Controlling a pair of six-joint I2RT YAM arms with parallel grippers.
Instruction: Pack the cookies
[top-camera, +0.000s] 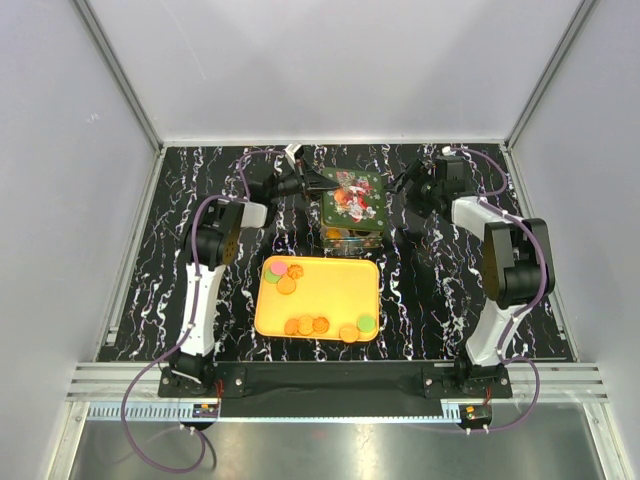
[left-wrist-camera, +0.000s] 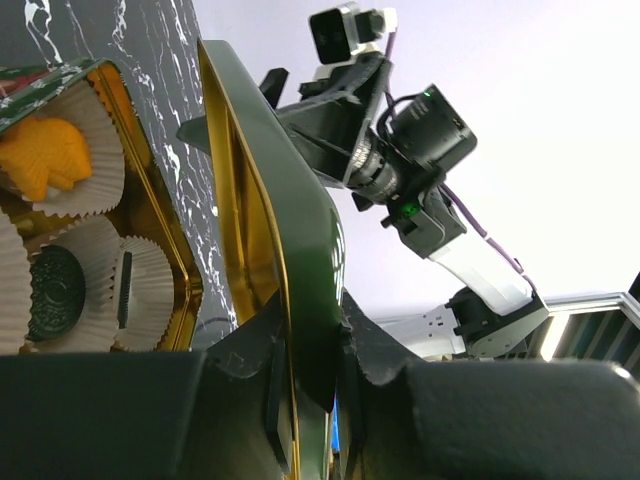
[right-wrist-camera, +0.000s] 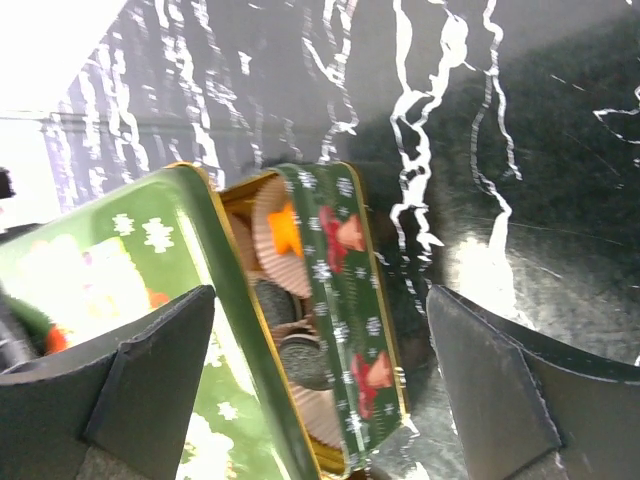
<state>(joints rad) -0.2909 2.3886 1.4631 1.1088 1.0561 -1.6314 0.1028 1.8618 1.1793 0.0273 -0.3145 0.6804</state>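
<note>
Nearest to us, the flat orange tray (top-camera: 335, 285) lies on the black, white-veined table (top-camera: 430, 300). It carries the loose cookies (top-camera: 320, 325), small discs and flower shapes, mostly orange with a pink and two green ones, grouped at its near edge and its far left corner. Just beyond the tray stands a green metal tin (top-camera: 352, 240) with a gold inside. Some of its pleated white paper cups (left-wrist-camera: 95, 150) already hold a cookie, an orange one and a dark one among them. Its thin printed lid (top-camera: 352, 195) hangs tilted over the tin and leaves a gap on the tray side. The left gripper (left-wrist-camera: 310, 400) is clamped on the lid's rim, and we judge it is setting the lid onto the tin to close it. The right gripper (right-wrist-camera: 320, 340) hovers beside the tin with its jaws spread wide and nothing between them, placed, we think, to help fit the lid.
</note>
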